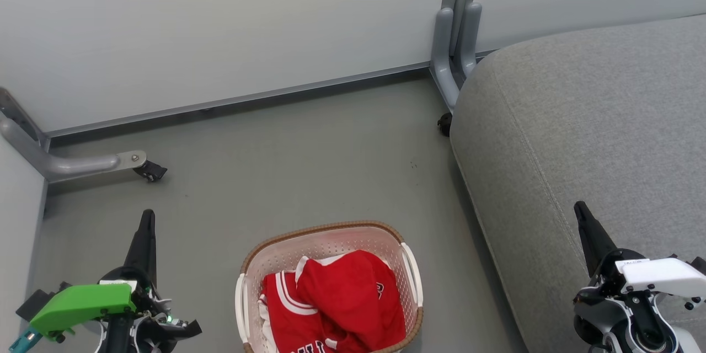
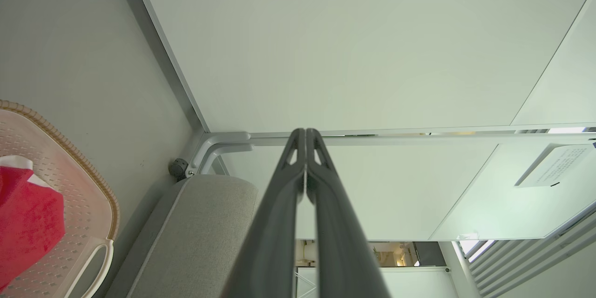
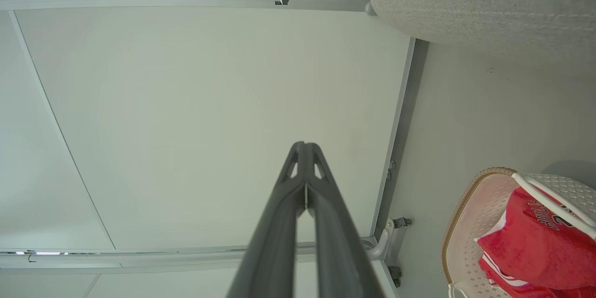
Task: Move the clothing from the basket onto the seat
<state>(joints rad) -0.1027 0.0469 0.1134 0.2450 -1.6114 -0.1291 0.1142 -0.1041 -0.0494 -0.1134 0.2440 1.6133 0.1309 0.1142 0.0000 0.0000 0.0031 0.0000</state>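
The cream perforated basket (image 1: 353,236) with a brown rim stands on the floor at the bottom centre of the head view. Inside it lie the red garments (image 1: 345,295), a lettered piece over a jersey with white-striped trim (image 1: 284,292). The grey seat (image 1: 595,121) spreads to the right of the basket. My left gripper (image 1: 146,215) hangs shut to the basket's left, empty. Over the seat's front part my right gripper (image 1: 578,207) is shut and empty. The wrist views show the basket (image 2: 88,191) (image 3: 470,214), the clothing (image 2: 28,214) (image 3: 535,242) and the closed fingertips (image 2: 306,131) (image 3: 304,144).
Pale partition walls (image 1: 220,27) close the back and left. Their grey metal feet with dark casters (image 1: 149,171) (image 1: 444,124) stand on the grey floor (image 1: 309,165), one right by the seat's far corner. Open floor lies between the basket and the wall.
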